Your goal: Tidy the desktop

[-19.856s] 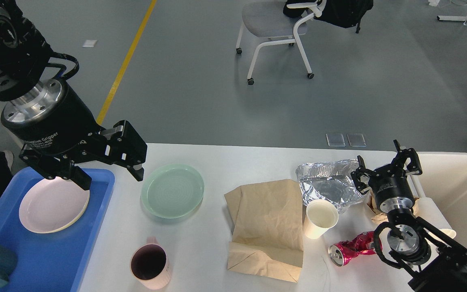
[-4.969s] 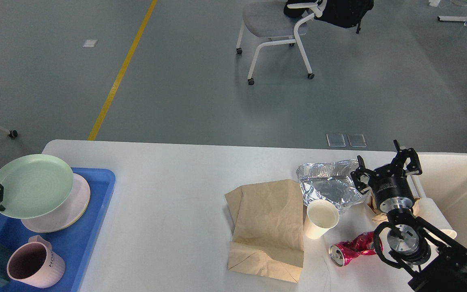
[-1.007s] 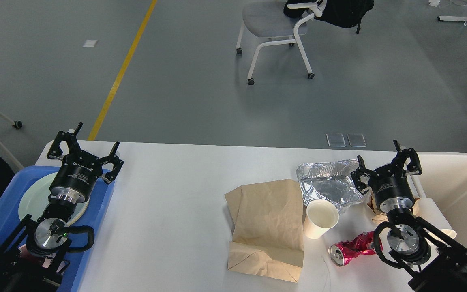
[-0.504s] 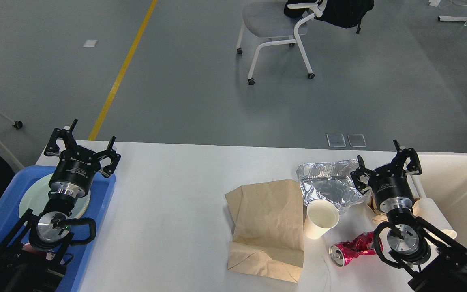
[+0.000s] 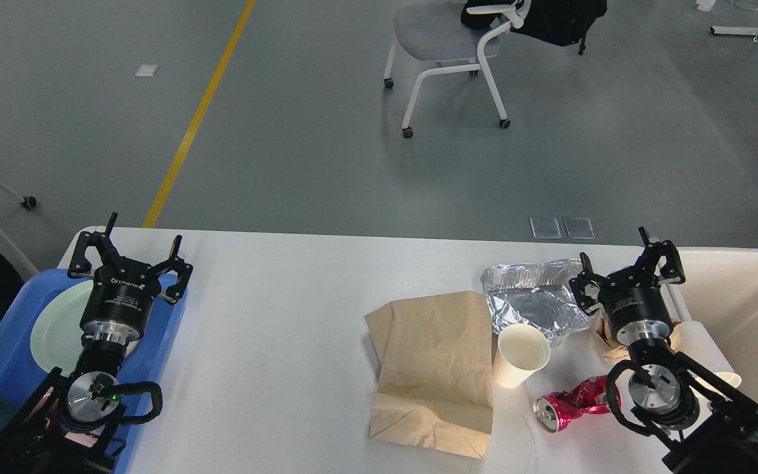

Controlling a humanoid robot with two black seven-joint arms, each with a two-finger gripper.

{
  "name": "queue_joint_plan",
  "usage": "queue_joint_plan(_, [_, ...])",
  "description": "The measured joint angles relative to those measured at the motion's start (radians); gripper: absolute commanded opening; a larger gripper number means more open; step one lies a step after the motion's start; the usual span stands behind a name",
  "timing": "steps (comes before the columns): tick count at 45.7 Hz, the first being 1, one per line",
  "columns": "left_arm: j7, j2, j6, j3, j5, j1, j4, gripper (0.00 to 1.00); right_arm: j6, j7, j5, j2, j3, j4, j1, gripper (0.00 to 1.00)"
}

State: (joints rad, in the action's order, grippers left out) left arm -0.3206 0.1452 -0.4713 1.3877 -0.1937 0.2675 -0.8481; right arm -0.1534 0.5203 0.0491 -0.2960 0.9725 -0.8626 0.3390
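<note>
One bag (image 5: 435,368), perhaps two cups (image 5: 521,355).

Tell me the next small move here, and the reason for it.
Probably lower the right gripper, which is open and empty, onto the crumpled foil just to its left. Foil, paper bag, paper cup and crushed can all lie on the desktop beside the cream bin.

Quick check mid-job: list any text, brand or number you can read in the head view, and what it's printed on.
Left gripper, white lettering on the black body: present, seen upside down, too small to read.
Right gripper, faint lettering on the black body: too small and blurred to read.
Crushed red can: no readable print.
Paper cup, brown paper bag, foil: no text visible.
</note>
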Motion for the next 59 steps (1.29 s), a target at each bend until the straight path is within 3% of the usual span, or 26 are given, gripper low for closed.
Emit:
queue_joint_plan(12, [0.017,-0.002,-0.064,0.0,0.031,-0.002,0.007,0.96,0.0,0.0,0.0,0.0,0.0,0.001,0.0,1.0])
queue_joint_plan(22, [0.067,-0.005,-0.063,0.006,0.035,-0.002,0.012,0.96,0.0,0.0,0.0,0.0,0.0,0.0,0.0,1.0])
queue_joint_plan(59, [0.072,-0.007,-0.066,-0.002,0.062,0.001,0.026,0.96,0.0,0.0,0.0,0.0,0.0,-0.003,0.0,1.0])
